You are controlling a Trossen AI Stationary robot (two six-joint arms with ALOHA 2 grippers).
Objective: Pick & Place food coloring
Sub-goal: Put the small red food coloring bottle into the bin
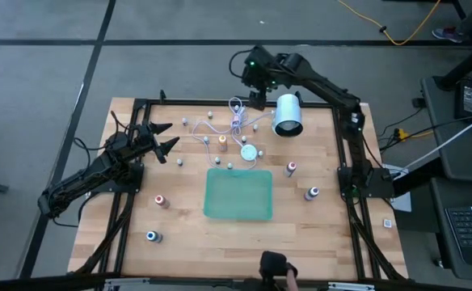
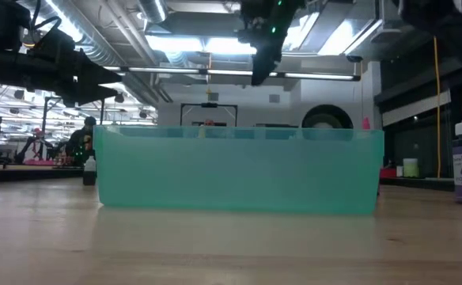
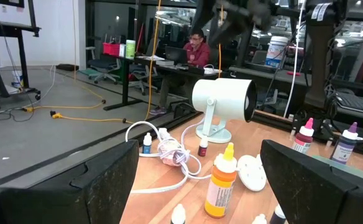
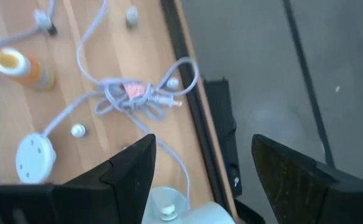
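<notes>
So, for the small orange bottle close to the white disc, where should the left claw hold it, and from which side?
Probably the body of the orange bottle, below its narrow yellow tip, with the open left claw coming level from the table's left side. The bottle stands upright, and the body is its widest part. The white disc and the cable lie close by, so a level approach seems safer.

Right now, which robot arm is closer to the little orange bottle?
Probably left. The left gripper is open beside the orange bottle and faces it. The right gripper hangs over the cable bundle.
</notes>
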